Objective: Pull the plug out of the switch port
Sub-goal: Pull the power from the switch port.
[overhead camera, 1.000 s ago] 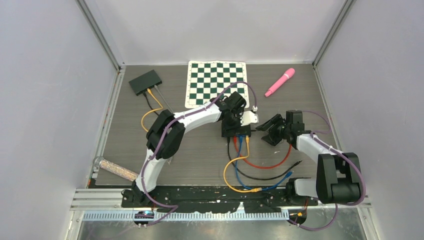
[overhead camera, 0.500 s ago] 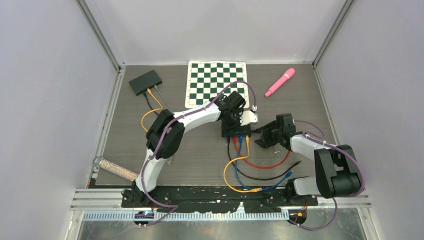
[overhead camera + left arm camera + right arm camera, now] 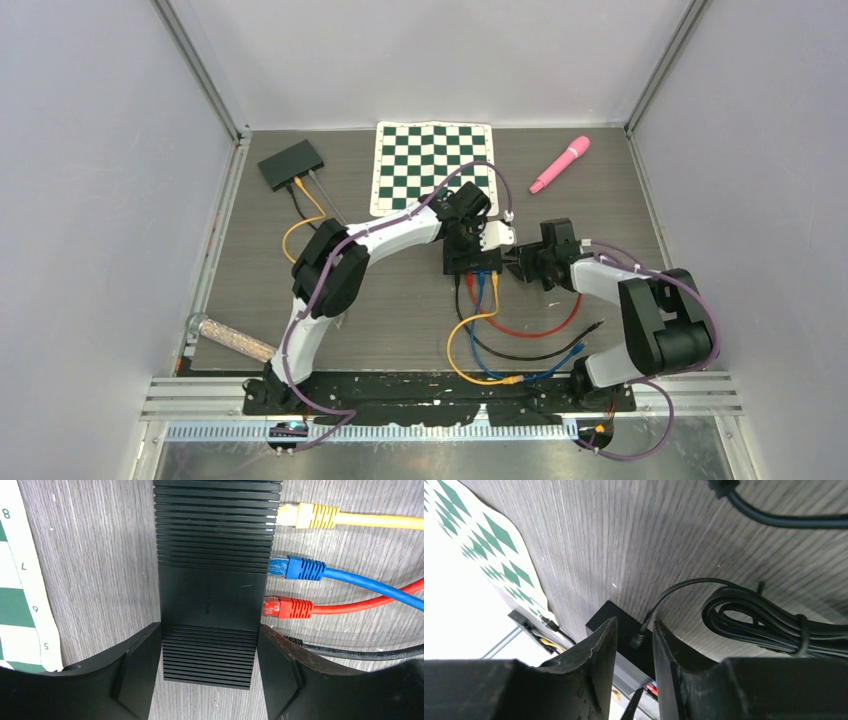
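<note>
Pinching the switch (image 3: 215, 555) by its sides, left gripper (image 3: 209, 635) holds it on the bench (image 3: 100, 555); right gripper (image 3: 635, 625) stands narrowly spread around the black plug (image 3: 637, 640).

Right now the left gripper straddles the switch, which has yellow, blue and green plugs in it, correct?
Not green: the left wrist view shows a red plug beside the blue plug and yellow plug. The left gripper does straddle the switch.
</note>
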Tool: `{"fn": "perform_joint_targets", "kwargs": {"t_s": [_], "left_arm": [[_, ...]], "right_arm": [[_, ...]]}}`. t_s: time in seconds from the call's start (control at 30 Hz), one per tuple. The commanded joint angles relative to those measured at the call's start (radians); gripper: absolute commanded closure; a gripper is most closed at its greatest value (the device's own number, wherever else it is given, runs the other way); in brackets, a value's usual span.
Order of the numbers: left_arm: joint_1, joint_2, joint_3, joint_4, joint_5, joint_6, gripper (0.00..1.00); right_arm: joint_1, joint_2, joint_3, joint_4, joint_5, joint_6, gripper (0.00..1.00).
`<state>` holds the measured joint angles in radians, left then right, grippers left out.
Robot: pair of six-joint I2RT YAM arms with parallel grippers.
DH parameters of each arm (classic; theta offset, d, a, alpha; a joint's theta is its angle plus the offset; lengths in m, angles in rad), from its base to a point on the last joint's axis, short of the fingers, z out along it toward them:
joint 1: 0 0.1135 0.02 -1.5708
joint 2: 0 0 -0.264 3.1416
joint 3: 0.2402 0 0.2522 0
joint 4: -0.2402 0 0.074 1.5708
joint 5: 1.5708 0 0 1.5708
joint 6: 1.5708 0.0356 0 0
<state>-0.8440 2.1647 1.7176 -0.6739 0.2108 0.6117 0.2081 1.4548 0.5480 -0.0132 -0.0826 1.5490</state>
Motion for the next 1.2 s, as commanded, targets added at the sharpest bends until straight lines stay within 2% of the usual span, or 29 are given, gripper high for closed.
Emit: {"fn": "perform_joint_targets", "kwargs": {"t_s": [0.0,0.1,0.3,0.57,0.7,0.8,0.9,1.0,1.07,1.17], "left_arm": [[0.002,-0.016,-0.003,-0.019,0.042,-0.004,0.38],[0.002,-0.019,-0.005,-0.020,0.041,-0.007,0.38],[0.002,-0.024,-0.005,-0.021,0.044,-0.010,0.40],[0.003,-0.034,-0.032,-0.022,0.035,-0.011,0.41],[0.002,-0.042,-0.056,-0.006,0.034,-0.022,0.42],[0.003,-0.042,-0.064,-0.006,0.024,-0.029,0.43],[0.002,-0.041,-0.069,-0.013,0.032,-0.033,0.44],[0.002,-0.041,-0.076,-0.016,0.035,-0.040,0.46],[0.002,-0.042,-0.079,-0.013,0.033,-0.042,0.46],[0.003,-0.043,-0.083,-0.015,0.032,-0.044,0.47]], "right_arm": [[0.032,0.030,0.030,0.007,0.062,0.054,0.63],[0.062,0.046,0.035,0.033,0.074,0.066,0.69],[0.080,0.085,0.035,0.057,0.075,0.087,0.74],[0.083,0.070,-0.011,0.117,0.073,0.044,0.94],[0.083,0.044,-0.053,0.165,0.107,-0.028,0.95],[0.079,0.042,-0.035,0.134,0.107,-0.105,0.95],[0.064,0.092,-0.004,0.131,-0.025,-0.155,0.95],[0.045,0.134,-0.051,0.181,-0.101,-0.103,0.95],[0.051,0.100,-0.081,0.203,-0.026,-0.069,0.95],[0.053,0.034,-0.057,0.122,0.082,-0.130,0.95]]}}
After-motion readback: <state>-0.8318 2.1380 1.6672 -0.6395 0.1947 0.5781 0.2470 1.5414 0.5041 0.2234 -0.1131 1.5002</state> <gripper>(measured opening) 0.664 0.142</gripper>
